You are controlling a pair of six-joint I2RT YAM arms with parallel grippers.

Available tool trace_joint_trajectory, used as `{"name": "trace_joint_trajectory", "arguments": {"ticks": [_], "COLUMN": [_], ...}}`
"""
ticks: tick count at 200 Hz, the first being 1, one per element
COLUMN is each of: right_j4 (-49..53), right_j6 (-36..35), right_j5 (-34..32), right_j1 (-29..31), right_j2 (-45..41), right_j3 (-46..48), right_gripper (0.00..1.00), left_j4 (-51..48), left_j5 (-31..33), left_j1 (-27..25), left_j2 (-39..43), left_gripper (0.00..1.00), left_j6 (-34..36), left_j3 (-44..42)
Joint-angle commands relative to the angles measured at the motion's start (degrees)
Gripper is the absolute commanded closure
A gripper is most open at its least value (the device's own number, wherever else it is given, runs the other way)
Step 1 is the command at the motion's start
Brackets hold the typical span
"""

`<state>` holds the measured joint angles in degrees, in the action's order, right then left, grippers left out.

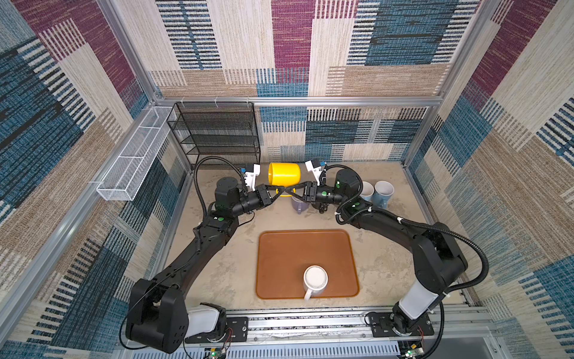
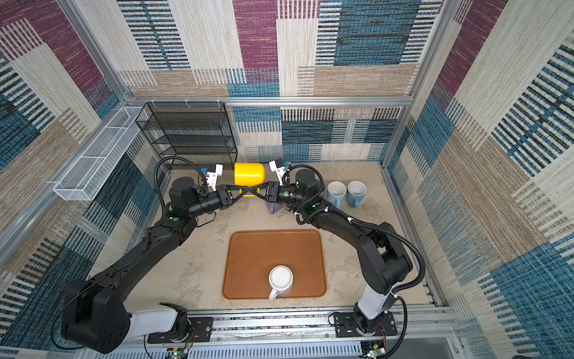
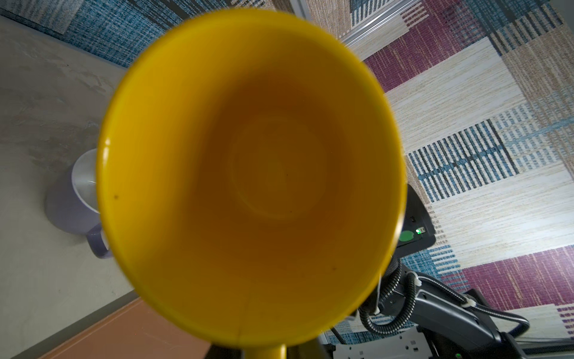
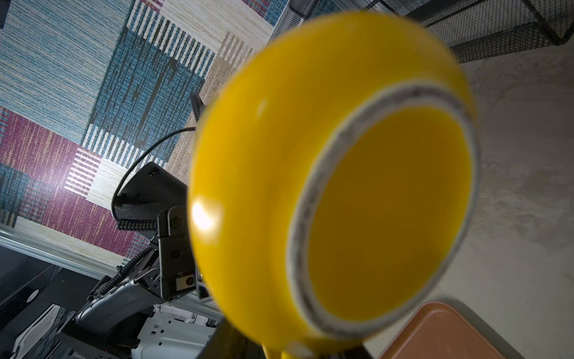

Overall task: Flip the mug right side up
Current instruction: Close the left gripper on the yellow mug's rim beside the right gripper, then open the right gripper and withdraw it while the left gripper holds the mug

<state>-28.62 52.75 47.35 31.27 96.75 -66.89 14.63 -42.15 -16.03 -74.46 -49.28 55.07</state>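
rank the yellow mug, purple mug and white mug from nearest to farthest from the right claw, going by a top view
1. yellow mug: held up at the back, its handle right at the tips of the right claw.
2. purple mug: standing just beneath the claw, partly hidden by it.
3. white mug: on the brown tray, near its front edge, clearly farthest.

Both top views overhead looking down, wrist views close on opposite ends of yellow mug (image 3: 248,155)
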Motion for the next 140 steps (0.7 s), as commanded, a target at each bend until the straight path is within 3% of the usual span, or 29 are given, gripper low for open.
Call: {"name": "trace_joint_trajectory", "arguments": {"ticks": [1, 67, 140], "right_j4": [3.5, 12.4, 22.5], "right_j6": [-4.1, -10.4, -17.3], "right_j5": [-0.9, -4.8, -11.4], "right_j1": [-0.1, -0.4, -1.5], "right_j2": [-1.5, -4.0, -6.6], "right_j3": [-0.4, -1.3, -2.6], "right_gripper": [0.62, 0.6, 0.63], "left_j4": [-2.2, -9.6, -21.4], "left_j5": [1.8, 4.7, 14.3], "left_j1": [0.1, 0.1, -0.4], "left_j2": [0.9, 1.3, 1.4], "left_gripper": [1.0, 1.0, 1.0], "left_j6": [5.0, 8.7, 15.0], "left_j3": [1.7, 4.2, 7.5]}}
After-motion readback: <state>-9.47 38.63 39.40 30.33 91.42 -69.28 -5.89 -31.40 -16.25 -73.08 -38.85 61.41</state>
